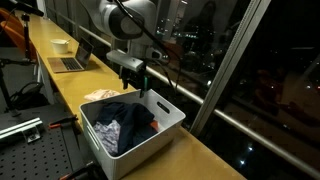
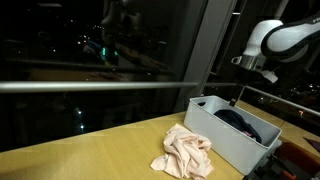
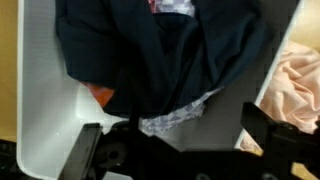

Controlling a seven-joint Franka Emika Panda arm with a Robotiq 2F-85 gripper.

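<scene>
Hovering spread wide, claw (image 1: 138,88) clears bin (image 1: 172,110) rim above dark garment (image 1: 128,113).

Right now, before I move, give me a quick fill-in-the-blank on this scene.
The jaws stand ___ above the white bin. The dark garment lies ___ that bin. The peach cloth lies on the wooden ___ beside it.
Missing words: open; inside; table.
</scene>
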